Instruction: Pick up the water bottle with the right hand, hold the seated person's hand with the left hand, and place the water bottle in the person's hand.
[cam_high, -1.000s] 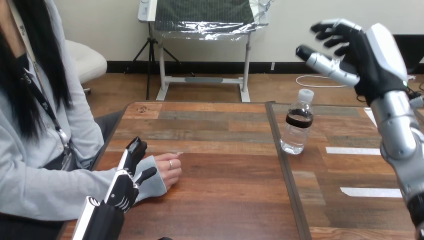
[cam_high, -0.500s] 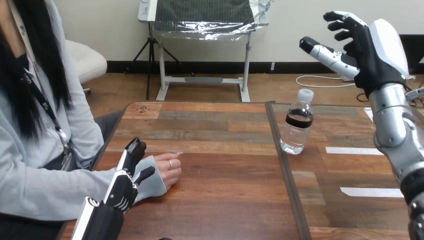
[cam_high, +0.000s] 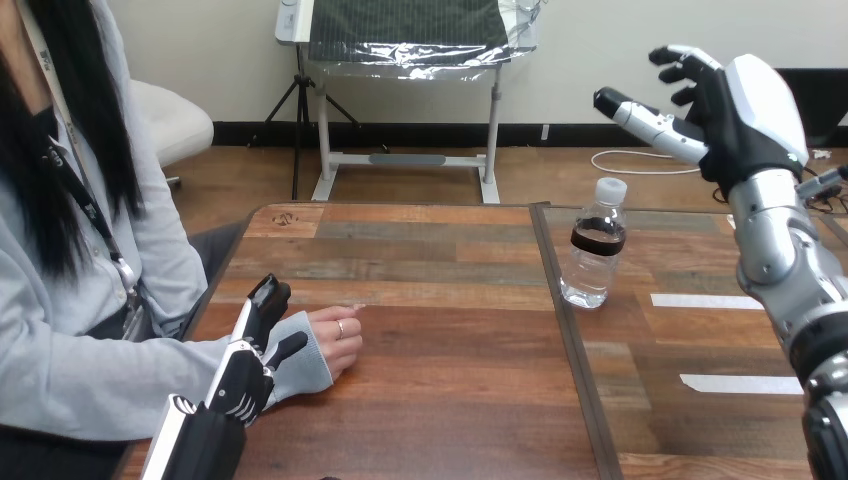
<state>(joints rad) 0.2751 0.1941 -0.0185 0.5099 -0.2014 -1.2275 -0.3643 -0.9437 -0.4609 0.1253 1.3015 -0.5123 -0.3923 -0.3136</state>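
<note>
A clear water bottle (cam_high: 596, 245) with a white cap and a dark band stands upright on the table, right of the middle seam. My right hand (cam_high: 735, 115) is raised above and to the right of it, open, fingers spread, touching nothing. The person's hand (cam_high: 335, 341) rests palm down on the table at the left, its wrist in a grey sleeve. My left hand (cam_high: 250, 365) is held in the air above that sleeve at the wrist, fingers pointing across it and thumb out to the right, not curled round it.
Strips of white tape (cam_high: 706, 301) lie on the table's right half. A dark seam (cam_high: 566, 330) runs front to back through the wooden table (cam_high: 450, 390). The person sits at the left edge.
My right hand has drifted a little to the left and down, and turned slightly. The bottle, my left hand and the person's hand have stayed put.
</note>
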